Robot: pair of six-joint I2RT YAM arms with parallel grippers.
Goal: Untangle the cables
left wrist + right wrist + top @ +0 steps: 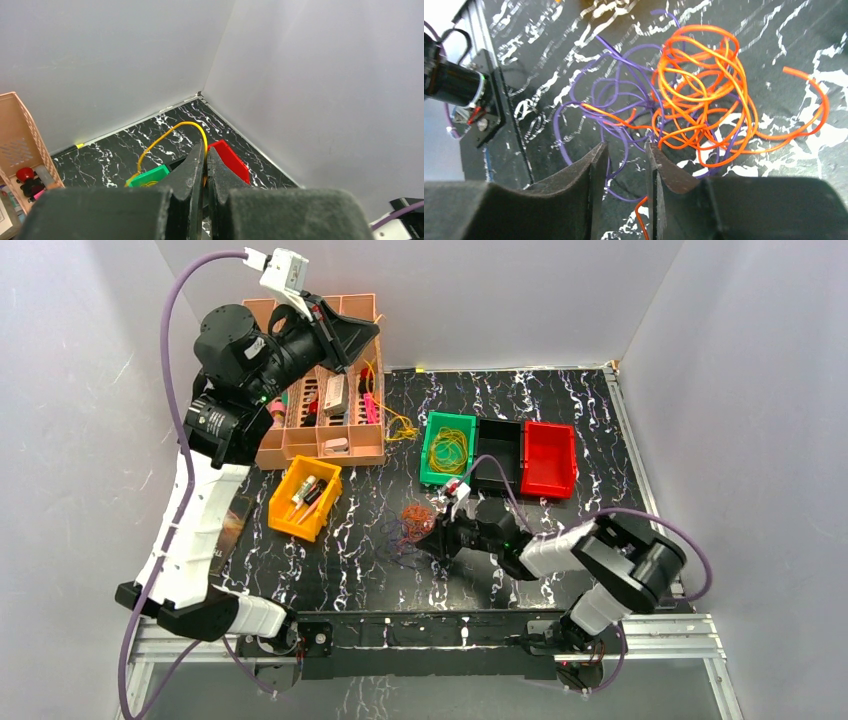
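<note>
Only up close: left fingers (192, 175) tight on yellow cable (170, 131), right fingers (594, 170) ajar.

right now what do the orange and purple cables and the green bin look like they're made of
Orange cables: probably plastic-sheathed wire, smooth and slightly glossy; thin strands hold springy loops.
Purple cables: same look, duller sheen.
Green bin: likely moulded hard plastic, uniform colour, crisp straight rim.
</note>
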